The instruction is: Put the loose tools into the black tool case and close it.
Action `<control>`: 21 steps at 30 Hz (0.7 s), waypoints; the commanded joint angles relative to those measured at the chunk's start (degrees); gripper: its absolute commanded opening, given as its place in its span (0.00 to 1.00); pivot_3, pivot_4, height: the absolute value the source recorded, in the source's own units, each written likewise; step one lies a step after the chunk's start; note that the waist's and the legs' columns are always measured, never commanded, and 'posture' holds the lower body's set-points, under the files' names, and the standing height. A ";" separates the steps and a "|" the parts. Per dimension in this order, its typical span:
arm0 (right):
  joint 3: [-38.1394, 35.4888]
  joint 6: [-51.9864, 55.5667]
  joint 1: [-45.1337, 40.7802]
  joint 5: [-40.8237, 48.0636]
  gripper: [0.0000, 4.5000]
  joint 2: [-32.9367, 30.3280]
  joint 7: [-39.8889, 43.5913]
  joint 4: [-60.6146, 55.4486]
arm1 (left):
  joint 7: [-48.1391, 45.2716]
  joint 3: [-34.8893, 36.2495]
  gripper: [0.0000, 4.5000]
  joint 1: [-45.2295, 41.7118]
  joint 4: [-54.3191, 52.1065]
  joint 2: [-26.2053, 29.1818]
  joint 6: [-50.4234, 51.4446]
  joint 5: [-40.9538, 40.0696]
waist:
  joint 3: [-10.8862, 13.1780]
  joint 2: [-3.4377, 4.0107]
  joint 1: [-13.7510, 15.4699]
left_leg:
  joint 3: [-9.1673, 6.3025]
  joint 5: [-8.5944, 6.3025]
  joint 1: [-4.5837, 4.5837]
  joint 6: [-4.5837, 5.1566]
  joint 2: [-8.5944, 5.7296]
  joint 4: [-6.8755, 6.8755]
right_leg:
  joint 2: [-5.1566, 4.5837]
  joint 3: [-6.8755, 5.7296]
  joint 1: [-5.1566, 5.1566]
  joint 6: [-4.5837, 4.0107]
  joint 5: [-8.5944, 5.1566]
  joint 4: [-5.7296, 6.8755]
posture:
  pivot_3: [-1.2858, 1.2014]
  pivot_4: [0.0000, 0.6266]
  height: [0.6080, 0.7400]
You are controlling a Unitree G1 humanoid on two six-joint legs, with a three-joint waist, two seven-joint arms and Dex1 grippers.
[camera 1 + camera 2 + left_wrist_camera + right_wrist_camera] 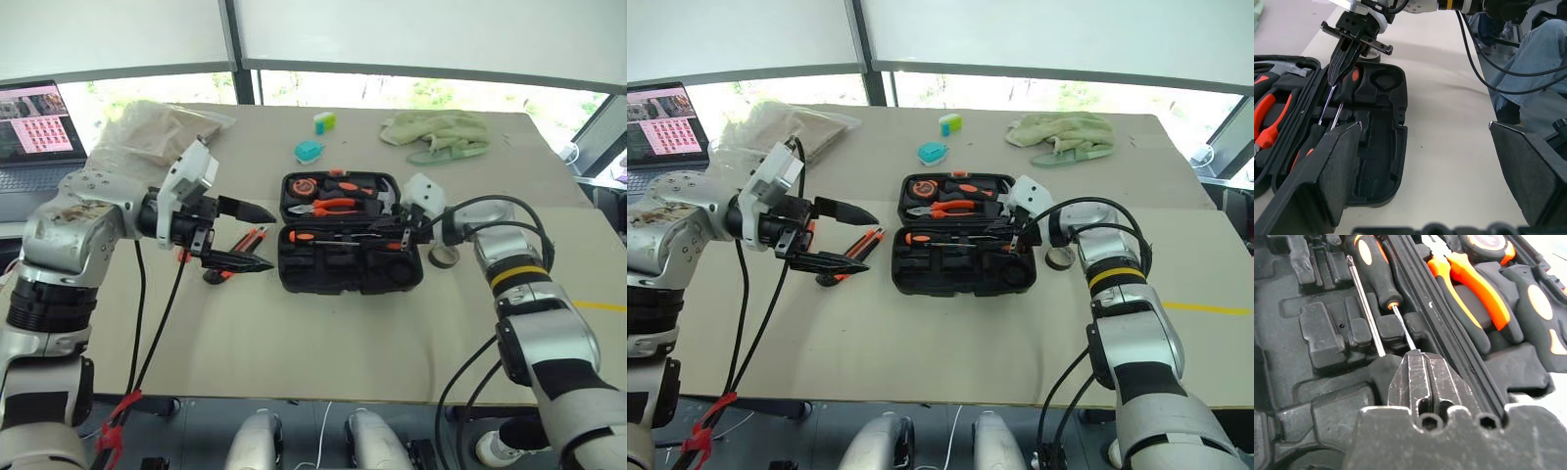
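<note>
The black tool case (351, 235) lies open near the middle of the tan table (323, 343), its slotted half toward the robot and its other half hinged flat behind. In the near half two orange-and-black-handled screwdrivers (1376, 269) lie side by side along the back edge, next to the hinge, their shafts pointing opposite ways. The right gripper (403, 228) is down inside that half at its right end, fingers pressed together, their tips at the end of one screwdriver's shaft; whether they pinch the metal or only touch it cannot be told. The far half holds orange-handled pliers (328, 207), a tape measure (1488, 245) and a hammer (384, 196).

Left of the case, the left gripper (257, 237) hangs above the table with its two black fingers spread wide and nothing between them, pointing toward the case. Under it on the table lie a black-and-orange utility knife (865, 242) and, just beside that, another orange tool, partly hidden by the fingers. Right of the case, close behind the right forearm, sits a small dark tape roll (444, 256).

Farther back stand a teal object (309, 151) and a green one (324, 121), with a green cloth (438, 134) toward the far right and a crumpled plastic bag (162, 127) toward the far left. A laptop (37, 127) is open beyond the left edge.
</note>
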 commanded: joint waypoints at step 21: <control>-1.39 3.93 0.44 1.13 0.01 1.02 -0.75 -6.29 | 0.44 0.17 1.00 -0.79 -0.60 0.16 -1.08 0.47 | 0.00 0.00 -0.06 | -0.02 0.00 0.03 0.00 0.00 0.00 | 0.00 0.00 0.00 0.00 0.00 0.00 | 0.52 0.24 1.00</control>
